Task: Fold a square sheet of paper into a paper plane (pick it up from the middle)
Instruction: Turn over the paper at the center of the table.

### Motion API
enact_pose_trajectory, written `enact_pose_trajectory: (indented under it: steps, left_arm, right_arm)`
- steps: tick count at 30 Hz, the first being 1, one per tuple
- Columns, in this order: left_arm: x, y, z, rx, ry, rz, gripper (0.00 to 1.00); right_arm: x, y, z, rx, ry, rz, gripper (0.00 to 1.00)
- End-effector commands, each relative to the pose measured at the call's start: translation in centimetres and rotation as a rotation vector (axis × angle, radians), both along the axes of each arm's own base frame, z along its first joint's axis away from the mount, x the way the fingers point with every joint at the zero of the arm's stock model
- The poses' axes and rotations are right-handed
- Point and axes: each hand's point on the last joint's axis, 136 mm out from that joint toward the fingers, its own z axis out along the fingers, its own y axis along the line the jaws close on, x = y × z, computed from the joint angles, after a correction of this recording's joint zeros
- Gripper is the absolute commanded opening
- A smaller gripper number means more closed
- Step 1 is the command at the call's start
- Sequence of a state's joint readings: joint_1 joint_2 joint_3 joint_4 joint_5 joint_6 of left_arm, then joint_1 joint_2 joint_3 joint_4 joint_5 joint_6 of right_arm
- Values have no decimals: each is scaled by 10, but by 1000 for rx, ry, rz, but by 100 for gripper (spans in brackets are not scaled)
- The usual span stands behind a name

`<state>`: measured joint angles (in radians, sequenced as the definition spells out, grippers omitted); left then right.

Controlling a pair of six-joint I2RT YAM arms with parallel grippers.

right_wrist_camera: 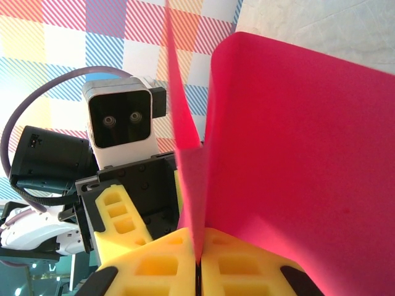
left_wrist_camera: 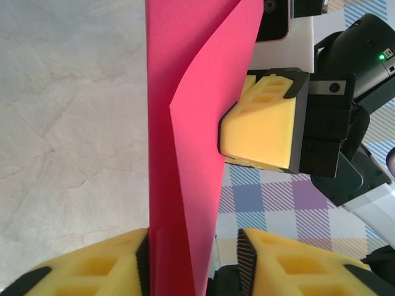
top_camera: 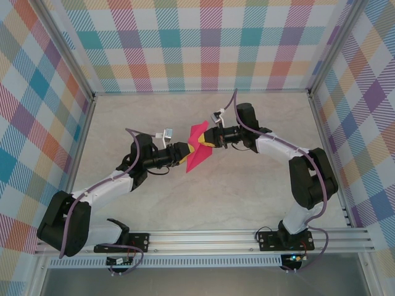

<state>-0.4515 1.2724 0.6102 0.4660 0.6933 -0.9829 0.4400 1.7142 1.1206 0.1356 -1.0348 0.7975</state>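
The square sheet of paper (top_camera: 197, 154), part-folded, is being held above the table (top_camera: 216, 203), pinched tight in the right gripper (right_wrist_camera: 199, 250); the left gripper (left_wrist_camera: 194, 246) is being seen astride it, jaws apart. Care is being called for: close squarely, layers aligned.

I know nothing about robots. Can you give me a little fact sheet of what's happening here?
Object: pink-red paper, partly folded, held up over the table
Right gripper: pinched shut on the paper
Left gripper: jaws either side of the paper, gap showing
Stage: folding not yet finished
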Motion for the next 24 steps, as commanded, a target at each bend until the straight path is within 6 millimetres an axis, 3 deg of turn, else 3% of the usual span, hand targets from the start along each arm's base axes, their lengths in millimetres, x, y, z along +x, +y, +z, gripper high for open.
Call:
enact_pose_trajectory:
  steps: [1, 8, 14, 19, 24]
  left_arm:
    - [2, 0, 0, 6, -27, 12, 35]
    - [5, 3, -8, 42, -28, 35, 14]
    - [6, 22, -32, 230, 0, 99, 5]
    - [0, 73, -52, 595, 29, 217, 2]
    - [-6, 130, -52, 998, 38, 331, 1]
  right_arm:
    - [-1, 3, 7, 30, -28, 33, 8]
    - [0, 1, 5, 10, -26, 20, 17]
    - [9, -17, -9, -122, -48, -107, 48]
    - [21, -58, -38, -387, -112, -328, 60]
    - [19, -100, -56, -579, -179, -487, 73]
